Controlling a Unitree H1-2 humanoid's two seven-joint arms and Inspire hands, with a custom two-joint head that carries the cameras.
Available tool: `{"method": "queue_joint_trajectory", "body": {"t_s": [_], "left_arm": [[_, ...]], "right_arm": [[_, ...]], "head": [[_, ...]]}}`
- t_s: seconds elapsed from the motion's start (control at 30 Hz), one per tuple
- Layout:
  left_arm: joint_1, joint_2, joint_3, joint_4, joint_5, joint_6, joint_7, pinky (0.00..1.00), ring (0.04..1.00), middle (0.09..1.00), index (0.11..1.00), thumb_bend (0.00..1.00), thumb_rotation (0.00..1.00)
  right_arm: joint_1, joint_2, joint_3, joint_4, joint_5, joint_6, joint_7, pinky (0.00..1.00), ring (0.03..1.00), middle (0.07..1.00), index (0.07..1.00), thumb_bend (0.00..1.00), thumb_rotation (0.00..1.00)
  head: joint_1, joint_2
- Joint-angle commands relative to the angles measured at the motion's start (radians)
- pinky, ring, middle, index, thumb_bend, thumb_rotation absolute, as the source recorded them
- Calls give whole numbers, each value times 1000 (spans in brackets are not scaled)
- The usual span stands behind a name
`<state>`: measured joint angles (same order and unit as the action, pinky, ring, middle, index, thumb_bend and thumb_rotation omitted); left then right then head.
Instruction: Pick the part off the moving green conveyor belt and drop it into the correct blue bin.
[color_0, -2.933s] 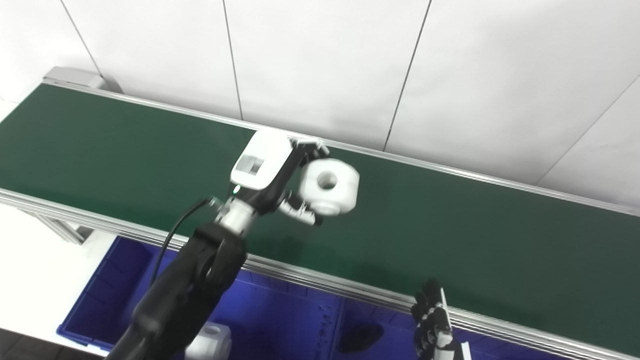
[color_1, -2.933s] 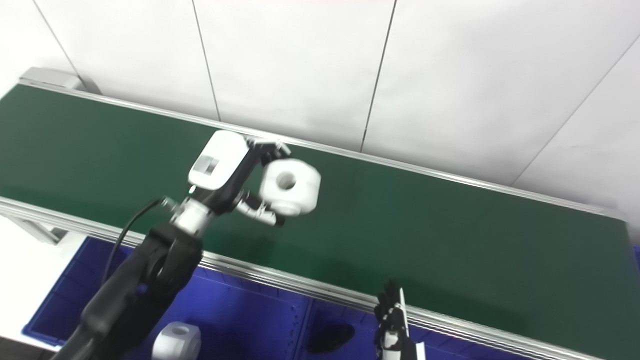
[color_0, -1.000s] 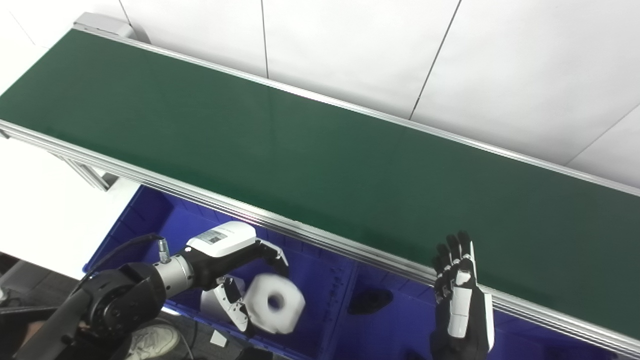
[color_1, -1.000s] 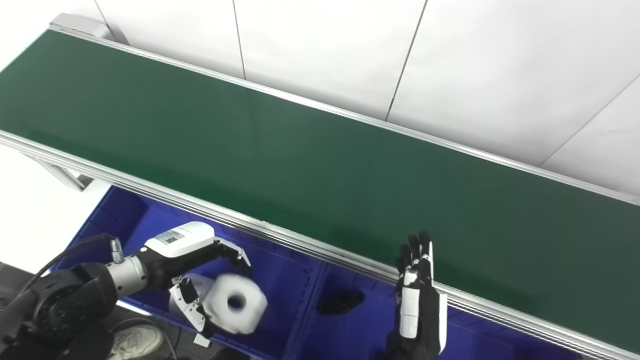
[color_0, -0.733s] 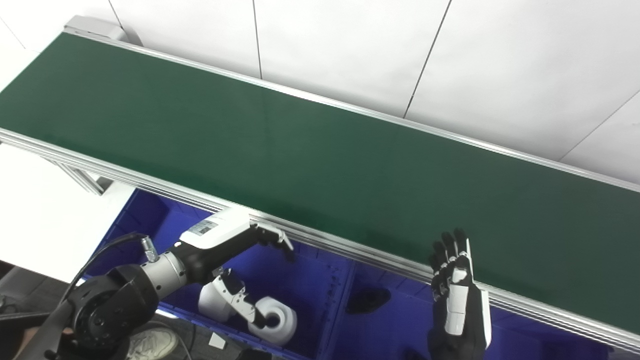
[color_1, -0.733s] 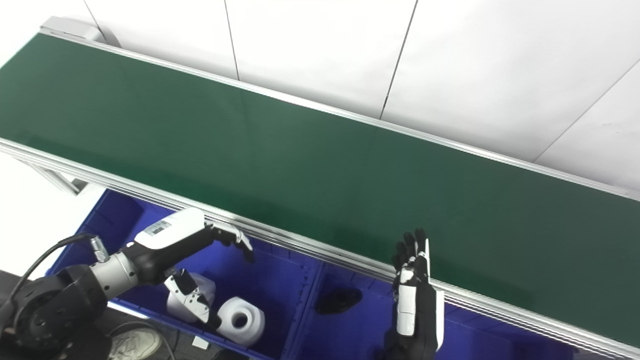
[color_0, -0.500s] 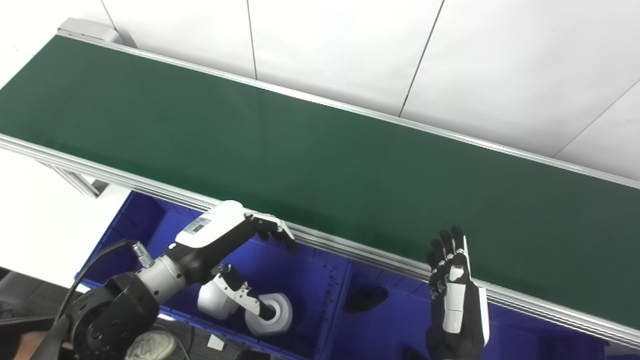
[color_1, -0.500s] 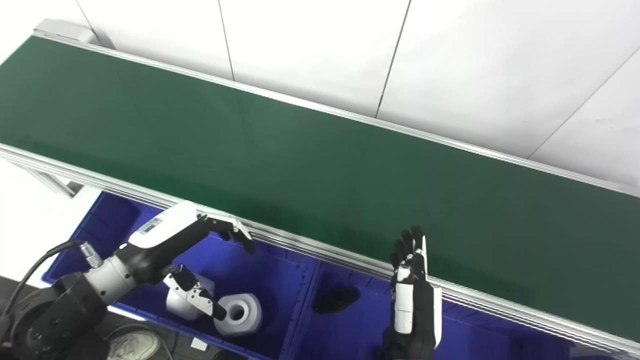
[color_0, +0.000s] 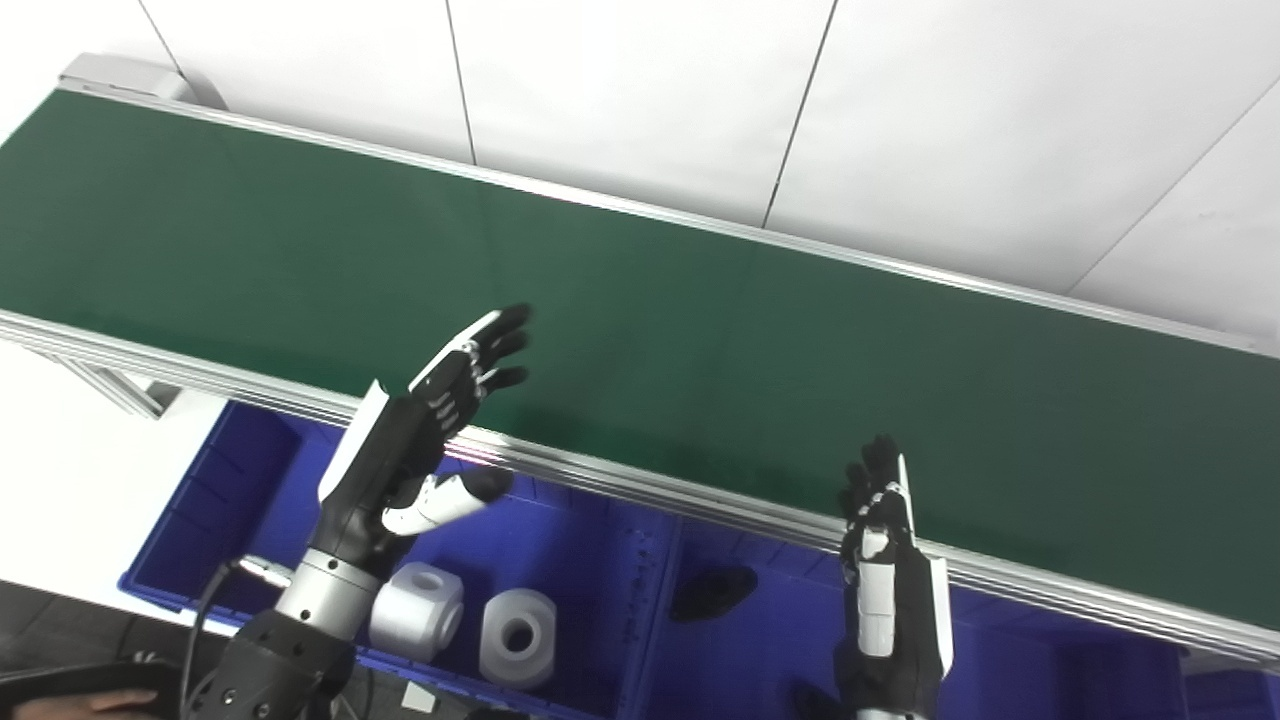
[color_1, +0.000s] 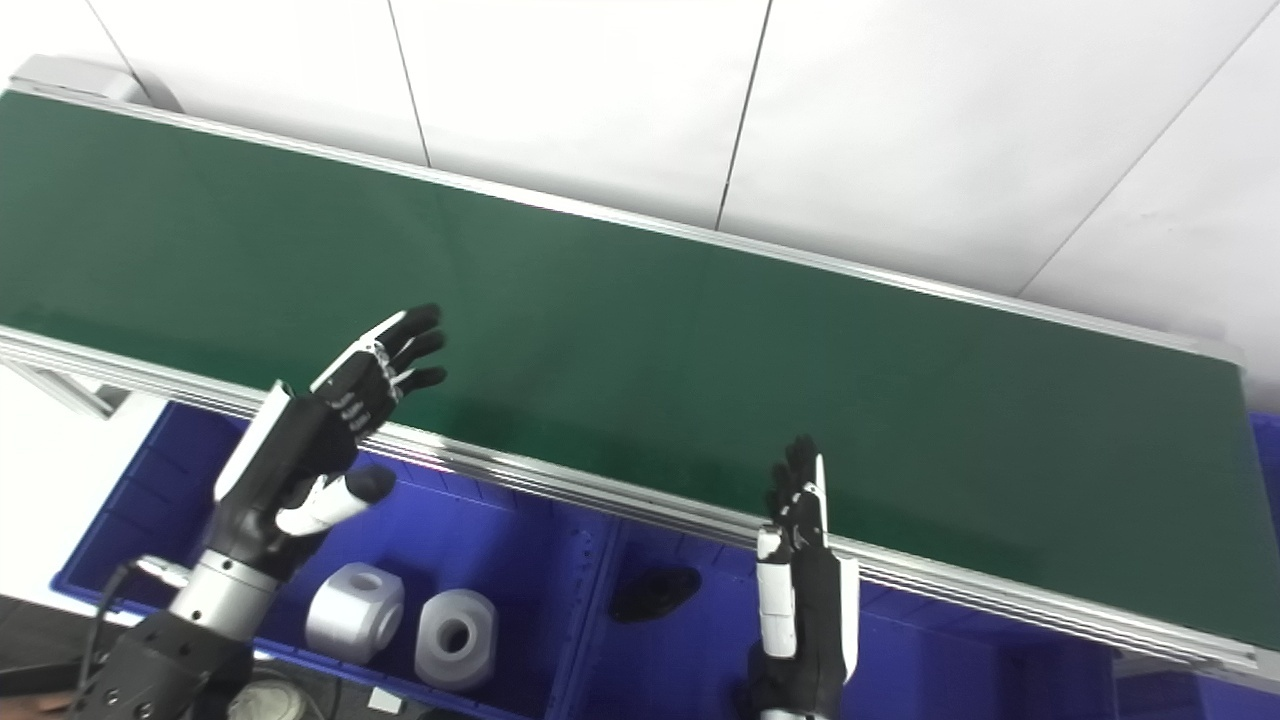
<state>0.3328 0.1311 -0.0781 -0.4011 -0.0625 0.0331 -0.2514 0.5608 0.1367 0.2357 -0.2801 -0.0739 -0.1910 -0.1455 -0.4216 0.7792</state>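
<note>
Drop apparently done: two white cylindrical parts (color_0: 516, 637) (color_0: 417, 610) resting side by side in the left blue bin (color_0: 210, 500), lower left of frame; no telling which one arrived from the belt. Green conveyor belt (color_0: 650, 330) bare across mid-frame. Left hand (color_0: 420, 440) raised at lower left, spread wide, gripping nothing. Right hand (color_0: 885, 560) upright at lower right, open, empty.
</note>
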Motion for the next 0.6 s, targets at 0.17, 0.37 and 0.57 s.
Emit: {"method": "queue_joint_trajectory", "body": {"t_s": [0.17, 0.37, 0.57], "left_arm": [[-92, 68, 72, 76, -109, 45, -21, 1000, 1000, 1000, 1000, 866, 806], [-136, 129, 63, 86, -143, -33, -92, 1000, 1000, 1000, 1000, 877, 733], [-129, 151, 48, 97, -182, -76, -148, 1000, 1000, 1000, 1000, 860, 772]], "right_arm": [[49, 132, 102, 89, -92, -112, -80, 989, 993, 1000, 1000, 773, 970], [33, 160, 137, 131, -119, -107, -105, 943, 948, 971, 996, 803, 992], [39, 173, 154, 137, -136, -121, -127, 937, 945, 973, 1000, 791, 983]], "head": [[-164, -6], [-255, -15], [-276, -11]]}}
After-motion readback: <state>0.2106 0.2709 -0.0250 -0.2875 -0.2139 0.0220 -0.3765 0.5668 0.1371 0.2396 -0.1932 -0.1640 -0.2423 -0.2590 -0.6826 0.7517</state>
